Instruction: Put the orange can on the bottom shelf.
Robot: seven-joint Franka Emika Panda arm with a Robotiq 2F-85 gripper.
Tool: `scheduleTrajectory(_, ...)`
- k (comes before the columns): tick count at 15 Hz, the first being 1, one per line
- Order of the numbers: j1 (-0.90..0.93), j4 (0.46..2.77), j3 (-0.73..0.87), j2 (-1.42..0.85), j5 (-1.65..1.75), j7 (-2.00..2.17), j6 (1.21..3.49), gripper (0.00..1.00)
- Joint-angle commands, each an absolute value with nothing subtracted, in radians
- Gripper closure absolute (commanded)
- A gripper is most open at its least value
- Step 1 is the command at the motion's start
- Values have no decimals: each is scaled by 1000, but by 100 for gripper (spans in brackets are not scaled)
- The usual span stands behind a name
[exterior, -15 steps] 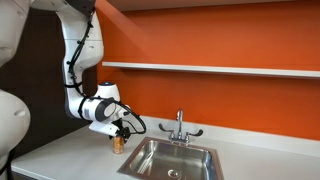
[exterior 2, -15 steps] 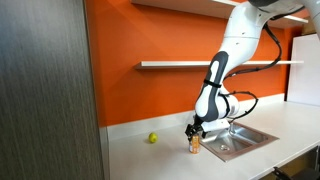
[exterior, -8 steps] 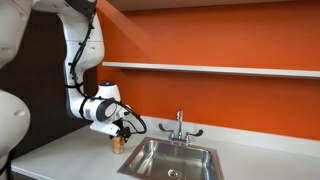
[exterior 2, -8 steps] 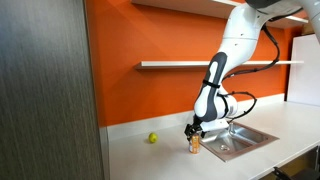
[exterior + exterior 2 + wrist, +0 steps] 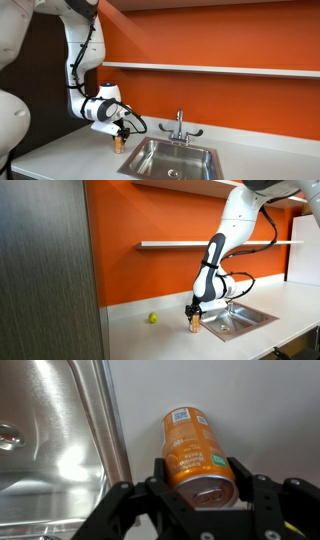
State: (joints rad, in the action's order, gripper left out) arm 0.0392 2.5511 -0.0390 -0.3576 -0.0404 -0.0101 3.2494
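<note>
The orange can [image 5: 195,455] stands upright on the white countertop, close to the sink's edge. In the wrist view its pale top with the pull tab faces the camera. My gripper [image 5: 198,468] is shut on the can, with a black finger pressed against each side. In both exterior views the can [image 5: 119,144] [image 5: 195,324] rests on the counter under the lowered gripper [image 5: 120,133] [image 5: 194,310]. The bottom shelf [image 5: 220,69] [image 5: 200,244] is a long pale ledge on the orange wall, well above the can.
A steel sink [image 5: 175,160] [image 5: 238,318] [image 5: 50,450] with a faucet [image 5: 179,127] lies right beside the can. A small yellow-green ball [image 5: 153,318] sits on the counter near the wall. A dark panel [image 5: 45,270] bounds one end of the counter.
</note>
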Motion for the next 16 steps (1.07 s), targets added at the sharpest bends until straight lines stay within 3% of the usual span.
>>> scheduleTrajectory(1, 45, 2530, -28, -369, -41, 13, 3244, 62)
scheduleTrajectory(9, 166, 2540, 130, -286, -32, 33, 3112, 62)
scheduleTrajectory(16, 210, 2553, 176, -173, 41, 78, 2974, 62)
